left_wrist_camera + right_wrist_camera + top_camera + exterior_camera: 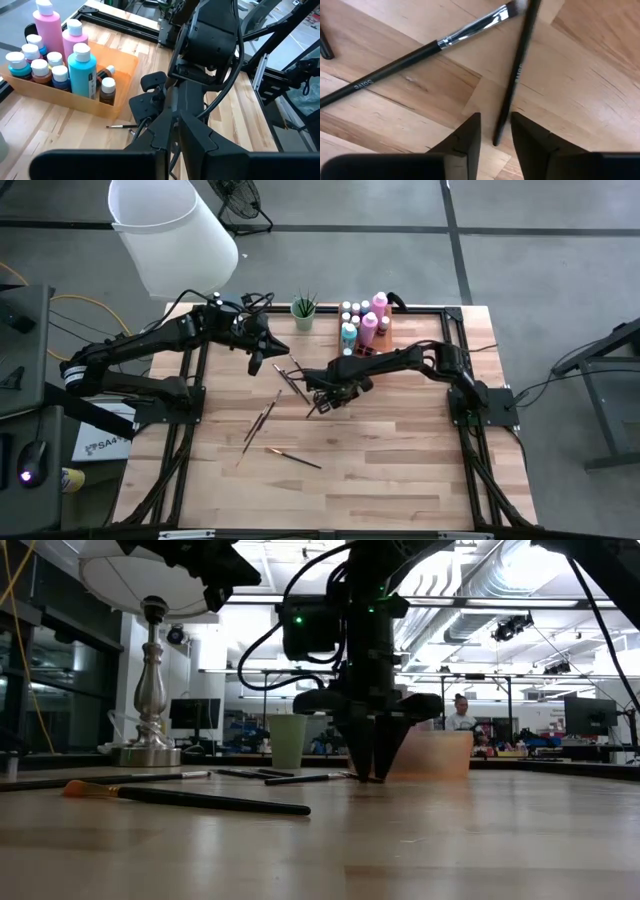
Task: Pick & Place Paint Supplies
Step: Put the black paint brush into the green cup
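My right gripper point(322, 402) point(370, 776) points straight down at the table's middle, open, with its fingertips low at the wood. They stand on either side of the handle end of a thin dark paintbrush point(517, 70) that lies flat; I see a gap on both sides. A second brush point(420, 50) lies beside it. More brushes point(262, 415) point(295, 458) lie toward the near left. Paint bottles point(82, 70) stand in an orange tray point(362, 340) at the far edge. My left gripper point(258, 358) point(172, 160) hovers shut above the far left, with nothing visible between its fingers.
A green cup point(303, 312) holding brushes stands left of the tray. A large white lampshade point(170, 235) on a silver base point(150, 690) stands at the far left corner. An orange-tipped brush point(180, 796) lies near the front. People and desks show in the room behind.
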Action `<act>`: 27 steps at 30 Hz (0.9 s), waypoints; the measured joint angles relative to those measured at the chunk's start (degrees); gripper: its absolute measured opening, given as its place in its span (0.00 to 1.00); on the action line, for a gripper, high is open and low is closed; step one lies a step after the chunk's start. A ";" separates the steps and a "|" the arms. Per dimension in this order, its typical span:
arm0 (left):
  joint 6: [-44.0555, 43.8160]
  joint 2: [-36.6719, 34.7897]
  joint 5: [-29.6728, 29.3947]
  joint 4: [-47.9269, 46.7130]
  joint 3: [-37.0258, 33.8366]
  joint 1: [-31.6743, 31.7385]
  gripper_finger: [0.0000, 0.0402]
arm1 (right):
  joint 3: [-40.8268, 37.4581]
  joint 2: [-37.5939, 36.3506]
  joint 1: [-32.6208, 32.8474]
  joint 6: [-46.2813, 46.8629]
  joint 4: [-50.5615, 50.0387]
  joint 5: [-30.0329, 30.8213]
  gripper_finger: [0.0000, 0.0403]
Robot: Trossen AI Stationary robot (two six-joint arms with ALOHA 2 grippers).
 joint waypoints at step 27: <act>-0.01 0.00 0.28 0.03 0.00 0.00 0.08 | -5.18 -0.50 1.60 2.15 5.71 -2.83 0.04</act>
